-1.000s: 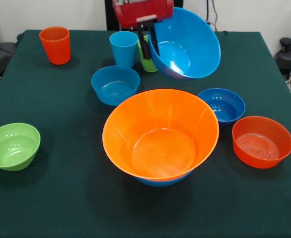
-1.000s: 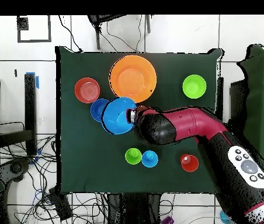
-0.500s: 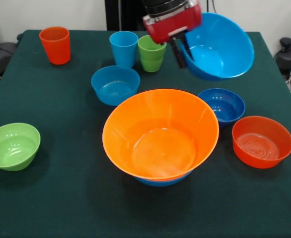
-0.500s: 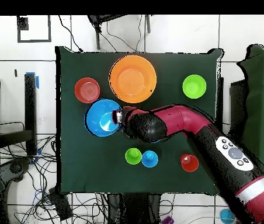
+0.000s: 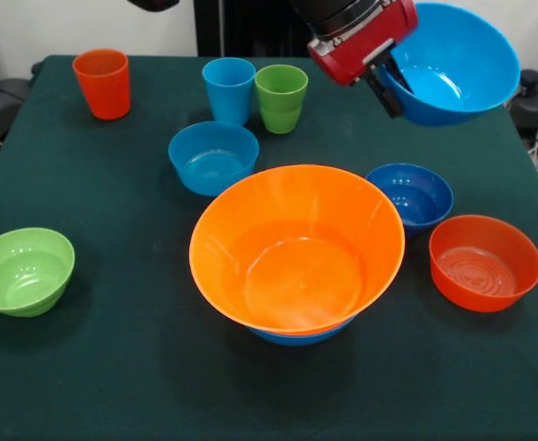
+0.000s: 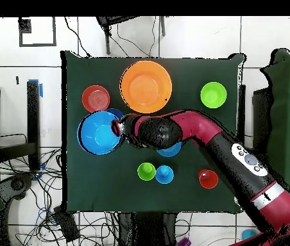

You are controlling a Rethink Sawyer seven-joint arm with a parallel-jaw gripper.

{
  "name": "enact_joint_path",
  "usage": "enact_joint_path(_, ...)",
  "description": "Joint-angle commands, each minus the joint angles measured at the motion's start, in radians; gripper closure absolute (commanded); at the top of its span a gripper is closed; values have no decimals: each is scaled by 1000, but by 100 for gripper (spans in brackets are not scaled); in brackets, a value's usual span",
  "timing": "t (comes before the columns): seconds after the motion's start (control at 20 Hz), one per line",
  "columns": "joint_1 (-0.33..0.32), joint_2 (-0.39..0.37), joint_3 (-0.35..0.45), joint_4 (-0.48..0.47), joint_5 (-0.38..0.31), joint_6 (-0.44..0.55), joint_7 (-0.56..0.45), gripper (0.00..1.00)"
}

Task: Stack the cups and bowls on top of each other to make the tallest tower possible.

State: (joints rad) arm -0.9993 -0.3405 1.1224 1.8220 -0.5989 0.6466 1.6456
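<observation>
Gripped blue bowl [image 5: 453, 64] (seemingly tilted) mouth-up

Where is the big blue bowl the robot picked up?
The big blue bowl hangs in the gripper, off the table at the front view's upper right, above and behind the small dark blue bowl.

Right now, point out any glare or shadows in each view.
Front view: soft glare inside the large orange bowl and the lifted blue bowl; faint shadows beside the cups. Overhead view: flat light, no clear glare, green tablecloth evenly dark.

Red arm [image 6: 199, 131], black joints, seemingly grey buttons.
</observation>
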Motion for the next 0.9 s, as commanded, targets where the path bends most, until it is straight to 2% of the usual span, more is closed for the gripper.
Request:
enact_joint_path(0.05,-15,121,67,-99,15,160,-436,100)
enact_joint_path(0.25,-25,145,68,-137,19,205,-524,100)
enact_joint_path(0.6,-13,181,49,-269,7,282,-659,100)
enact_joint_path(0.9,-2,159,57,-339,-5,364,-775,100)
